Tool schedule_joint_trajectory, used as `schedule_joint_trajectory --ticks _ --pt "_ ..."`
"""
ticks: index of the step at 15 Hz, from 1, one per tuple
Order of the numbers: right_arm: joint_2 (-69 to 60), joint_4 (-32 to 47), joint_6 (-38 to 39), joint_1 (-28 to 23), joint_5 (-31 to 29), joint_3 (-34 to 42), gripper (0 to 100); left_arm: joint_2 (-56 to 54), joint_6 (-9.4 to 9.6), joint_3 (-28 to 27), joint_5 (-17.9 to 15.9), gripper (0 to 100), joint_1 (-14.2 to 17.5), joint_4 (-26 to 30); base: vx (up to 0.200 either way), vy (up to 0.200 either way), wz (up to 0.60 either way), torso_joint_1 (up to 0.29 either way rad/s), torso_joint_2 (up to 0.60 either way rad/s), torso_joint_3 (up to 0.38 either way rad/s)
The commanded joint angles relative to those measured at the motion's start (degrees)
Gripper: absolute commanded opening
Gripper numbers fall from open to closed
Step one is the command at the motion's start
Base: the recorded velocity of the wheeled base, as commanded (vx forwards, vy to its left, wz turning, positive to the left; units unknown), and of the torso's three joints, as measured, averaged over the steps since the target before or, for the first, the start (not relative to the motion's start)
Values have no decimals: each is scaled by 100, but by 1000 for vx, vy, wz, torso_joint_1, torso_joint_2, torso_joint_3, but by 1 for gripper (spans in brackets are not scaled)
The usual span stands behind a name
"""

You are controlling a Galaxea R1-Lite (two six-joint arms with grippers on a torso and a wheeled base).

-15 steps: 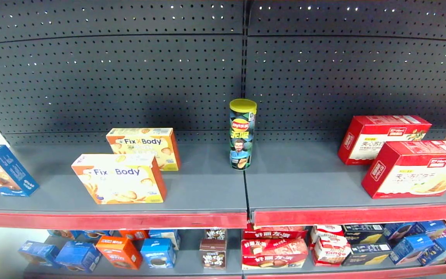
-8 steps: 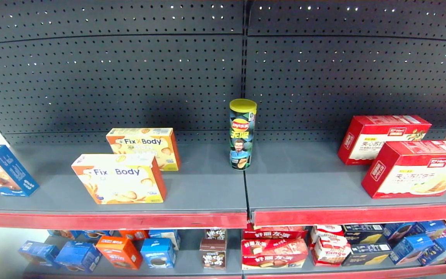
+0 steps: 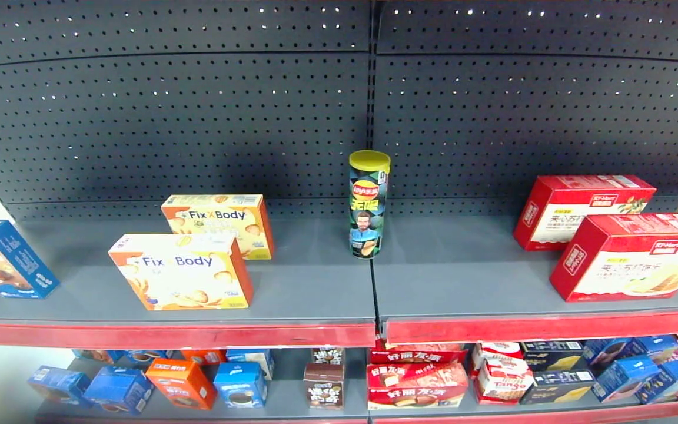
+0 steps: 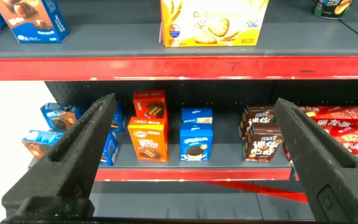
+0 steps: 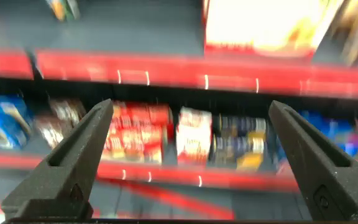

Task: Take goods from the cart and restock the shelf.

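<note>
Status: both hands empty, nothing in transit.

- Upper shelf (image 3: 315, 294): can (image 3: 368, 203) upright near the back edge, right at the middle seam. Two yellow boxes (image 3: 183, 271) left of it, one behind the other, the front one near the front edge. Two red boxes (image 3: 633, 256) staggered the same way towards the right end. Blue box (image 3: 6, 259) at the left end.
- Placement logic, as I read it: printed faces turned to the aisle and same goods stacked front to back, so each product gets its own lane. The can stands on its base because it would roll if laid down.
- Bare stretches: from the can forward to the front edge, and between the can and the red boxes. Probably the restock slots.
- Lower shelf (image 3: 286, 403): packed with small boxes (image 3: 239, 383), little room there.
- Left gripper (image 4: 193, 101): fingers (image 4: 73, 162) spread wide, holding nothing. Held low and roughly level, aimed at the lower shelf, under the front yellow box.
- Right gripper (image 5: 190, 104): fingers spread wide too, holding nothing. Same low, level pose, facing the lower shelf further right. View is blurred, so I can't tell which box sits above it.

Judgement: this is between placements. Next is a fresh pick from the cart, then into a bare stretch beside the can.
</note>
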Motion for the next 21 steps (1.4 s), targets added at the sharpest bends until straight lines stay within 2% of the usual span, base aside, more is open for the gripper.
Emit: schedule_joint_trajectory --ticks 1,4,7,9,14,17,19,21 --pt "148 -38 -304 156 -6 -228 100 2 -1 1 2 100 7 -1 0 0 0 0 0 0" --pt "342 -2 -375 -117 -14 -624 100 2 -1 1 2 100 -2 -1 0 0 0 0 0 0" --pt "588 15 -990 -706 21 -1011 100 2 -1 1 2 100 -2 -1 0 0 0 0 0 0" --pt "1018 226 -1008 -1066 82 -1468 100 2 -1 1 2 100 -2 -1 0 0 0 0 0 0" --pt "1748 569 -1095 -1321 82 -2276 100 2 -1 1 2 100 7 -1 0 0 0 0 0 0" --pt "1713 824 -1667 -1717 47 -2347 100 2 -1 1 2 100 7 -1 0 0 0 0 0 0" --pt "1590 1193 -1895 -1796 109 -2487 100 2 -1 1 2 100 -2 -1 0 0 0 0 0 0" --pt "1704 1211 -1895 -1778 232 -2672 100 2 -1 1 2 100 7 -1 0 0 0 0 0 0"
